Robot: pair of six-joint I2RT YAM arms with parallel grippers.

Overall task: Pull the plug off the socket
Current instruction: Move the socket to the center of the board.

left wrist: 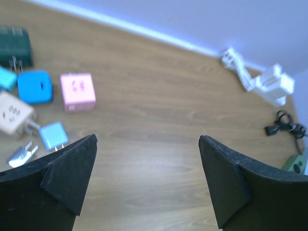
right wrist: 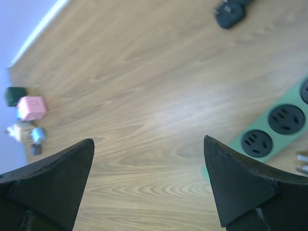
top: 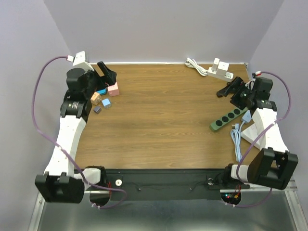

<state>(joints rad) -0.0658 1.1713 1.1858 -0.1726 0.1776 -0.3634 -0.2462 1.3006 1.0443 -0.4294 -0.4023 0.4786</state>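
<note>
Left end effector [left wrist: 148,139]: released, jaws wide, empty, over far-left tabletop [top: 159,120]. Right end effector [right wrist: 148,140]: released, empty. Green socket strip [top: 230,119]: flat, right side, long axis diagonal, near-left to far-right. Black plug [right wrist: 229,12]: unplugged, lying apart beyond strip

Soft, even light falls from overhead, leaving only a pale sheen on the wooden table [top: 159,120] and faint shadows. The view from above looks fairly sharp throughout. In both wrist views the black fingers [left wrist: 62,192] close to the lens are dark and out of focus, and the small coloured adapters [left wrist: 77,91] at the left edge look slightly blurred.
</note>
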